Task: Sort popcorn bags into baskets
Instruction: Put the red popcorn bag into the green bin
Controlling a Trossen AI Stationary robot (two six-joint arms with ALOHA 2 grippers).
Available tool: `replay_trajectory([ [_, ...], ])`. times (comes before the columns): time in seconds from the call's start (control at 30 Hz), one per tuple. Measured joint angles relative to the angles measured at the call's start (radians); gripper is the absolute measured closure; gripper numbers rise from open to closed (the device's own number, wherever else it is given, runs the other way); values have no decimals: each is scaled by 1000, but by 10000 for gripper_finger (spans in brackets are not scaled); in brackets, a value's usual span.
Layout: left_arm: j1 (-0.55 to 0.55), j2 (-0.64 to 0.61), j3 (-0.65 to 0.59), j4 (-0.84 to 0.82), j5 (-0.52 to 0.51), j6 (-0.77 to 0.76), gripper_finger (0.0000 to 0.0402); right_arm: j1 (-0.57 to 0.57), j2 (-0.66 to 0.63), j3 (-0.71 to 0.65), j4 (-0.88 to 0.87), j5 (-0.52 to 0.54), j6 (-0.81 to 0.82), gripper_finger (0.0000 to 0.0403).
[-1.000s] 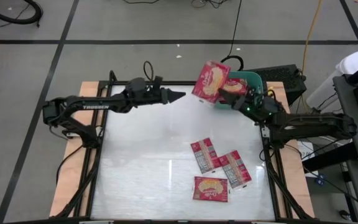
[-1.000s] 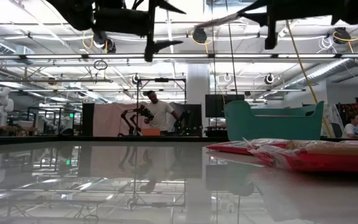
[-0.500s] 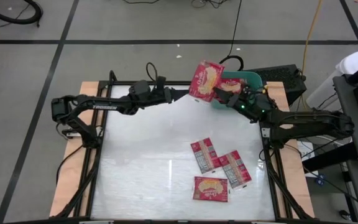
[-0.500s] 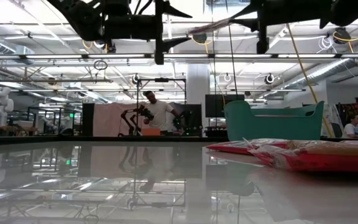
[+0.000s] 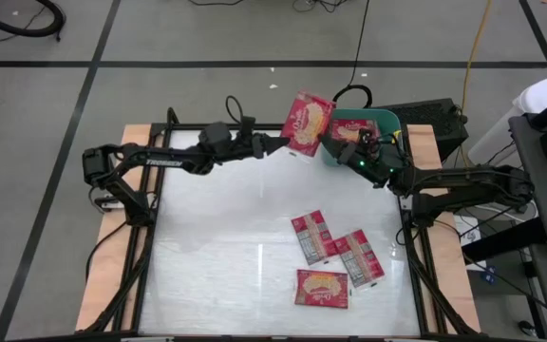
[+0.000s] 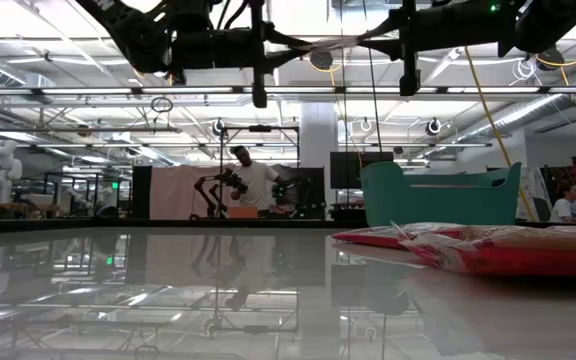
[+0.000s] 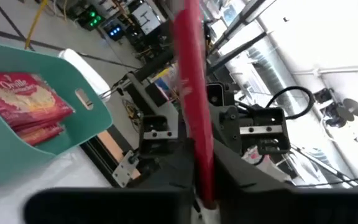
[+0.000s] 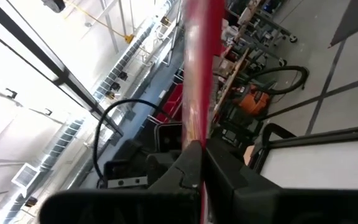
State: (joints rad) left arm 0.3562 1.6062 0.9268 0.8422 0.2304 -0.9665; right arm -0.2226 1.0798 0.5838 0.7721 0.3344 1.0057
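the left gripper (image 5: 281, 142) has its jaws pinched onto one edge of a raised popcorn bag (image 5: 308, 124), and the right gripper (image 5: 333, 143) has its jaws clamped on the opposite edge, so the packet hangs between the two arms in the air above the table (image 5: 216, 247). in each wrist view the bag shows edge-on, a thin red blade rising straight out from between that arm's own jaws (image 7: 191, 112), which says its flat faces lie roughly level and its long axis runs away from both grips rather than across them. the teal basket (image 5: 380, 121) sits just beyond the right jaws, on the far side of them from the left arm, with at least one packet already lying inside (image 7: 27, 102). so the right arm is the nearer one to the drop. my guess is that one grip has to let go before the bag can travel. three more bags (image 5: 334, 256) lie flat on the table, well apart from both sets of jaws, on the right arm's side.
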Motion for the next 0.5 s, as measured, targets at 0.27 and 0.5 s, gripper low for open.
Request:
replay_trajectory([
  [0.27,56,-17,0,-6,103,31,375,-8,-61,0,-112,1,-17,375],
  [0.5,156,-90,0,-51,297,47,384,-13,-205,0,-319,-39,51,301],
])
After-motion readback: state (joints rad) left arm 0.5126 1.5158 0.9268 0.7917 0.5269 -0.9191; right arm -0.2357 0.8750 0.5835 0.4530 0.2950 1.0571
